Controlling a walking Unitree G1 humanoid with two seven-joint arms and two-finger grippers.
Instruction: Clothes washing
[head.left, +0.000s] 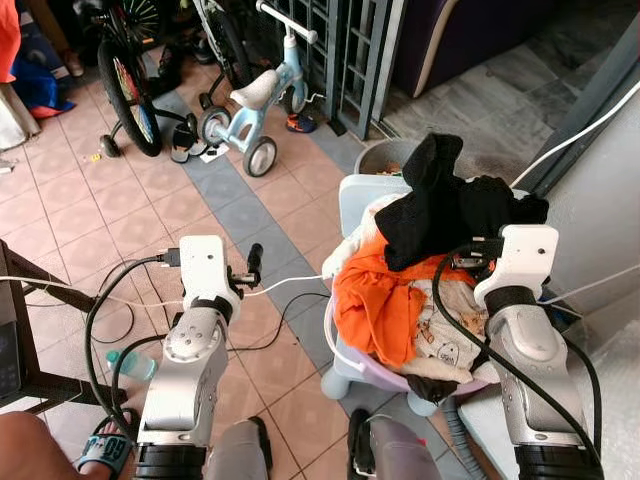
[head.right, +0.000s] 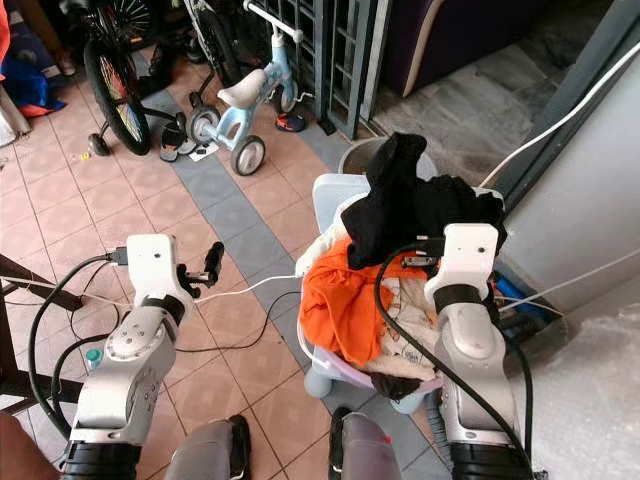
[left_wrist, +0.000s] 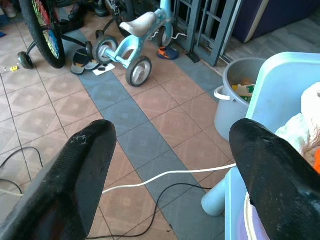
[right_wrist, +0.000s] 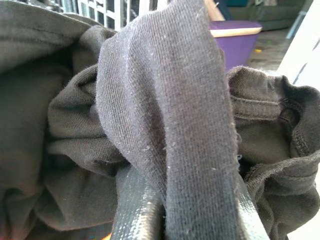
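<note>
Your left hand (head.left: 243, 272) hangs idle over the tiled floor (head.left: 120, 215), fingers (left_wrist: 80, 175) spread wide and holding nothing, just beside the rim of the laundry basket (head.left: 345, 355); a white cable (head.left: 285, 285) trails across the tiles below it; beyond it stand a small blue tricycle (head.left: 255, 95) and a grey bucket (left_wrist: 235, 97). In the basket lies an orange garment (head.left: 375, 300) over pale printed clothes (head.left: 445, 325). Further right, your right hand (right_wrist: 187, 215) is closed on a black garment (head.left: 435, 200), a fold of the knit pinched between its fingers, and the cloth bunches above the pile, seemingly lifted clear of most of it. You appear to be at the unloading step, pulling one piece from the basket; next you would need to raise it until its trailing end frees the orange garment, then carry it toward the washer, whose place I cannot tell; watch for the cloth snagging other clothes.
</note>
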